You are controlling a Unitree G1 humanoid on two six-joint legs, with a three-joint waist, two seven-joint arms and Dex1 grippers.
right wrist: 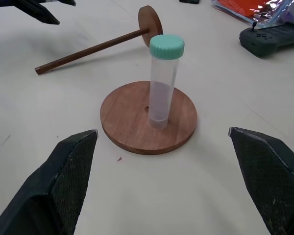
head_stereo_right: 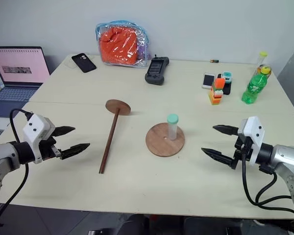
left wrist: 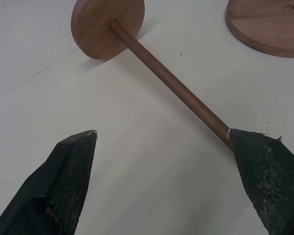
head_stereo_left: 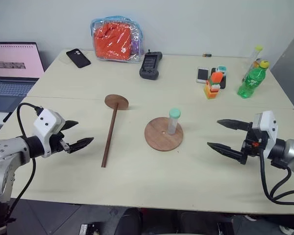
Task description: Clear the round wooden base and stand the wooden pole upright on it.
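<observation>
Nearest the camera, the left gripper [head_stereo_left: 73, 135] hung at the lower left of the frame and the right gripper [head_stereo_left: 229, 138] at the lower right, both with fingers spread wide and holding nothing. Just beyond them, at frame centre, the round wooden base [head_stereo_left: 158, 138] lay flat on the table [head_stereo_left: 137, 186] with a clear tube [head_stereo_left: 173, 122] capped in mint green standing upright on it, close beside the small centre hole. Left of centre lay the wooden pole [head_stereo_left: 110, 133], its bare end near the left gripper and its small disc end pointing toward the far side.

The step in hand looked to be clearing the base. It would probably go best if the right gripper closed on the tube's body below the cap, lifted straight up, and set it down well apart from the base.

Whether the tube held anything could not be made out.
</observation>
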